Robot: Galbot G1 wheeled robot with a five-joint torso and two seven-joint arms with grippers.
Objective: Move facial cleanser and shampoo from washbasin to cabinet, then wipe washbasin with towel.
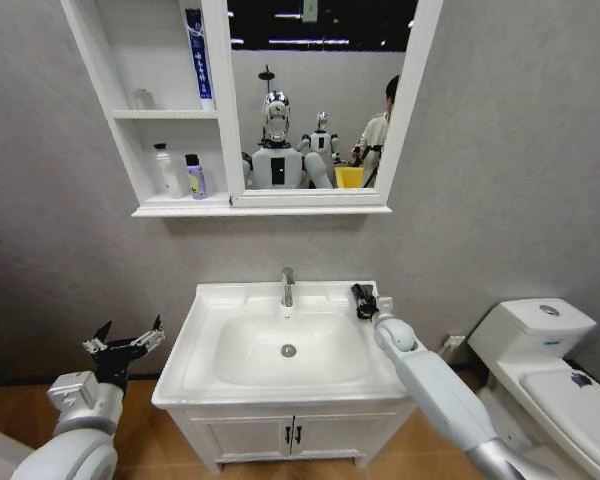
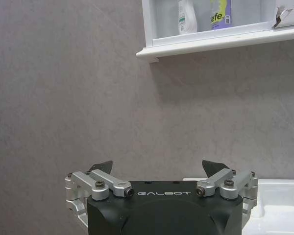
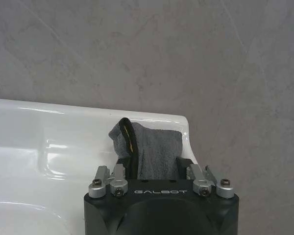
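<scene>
The left gripper (image 1: 130,339) is held low at the near left, fingers spread wide. The right arm is stretched forward to the washbasin, its gripper (image 1: 364,300) clamped shut.

Towel (image 3: 154,149) held over washbasin (image 1: 205,345) rear-right corner

glossy ceramic washbasin (image 1: 210,350); soft grey cloth towel (image 3: 154,149).

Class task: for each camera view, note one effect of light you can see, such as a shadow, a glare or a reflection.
Head view: the mirror reflects the robot and ceiling lights. Left wrist view: the cabinet casts a soft shadow on the wall beneath. Right wrist view: bright glare streaks the washbasin beside the towel.
</scene>
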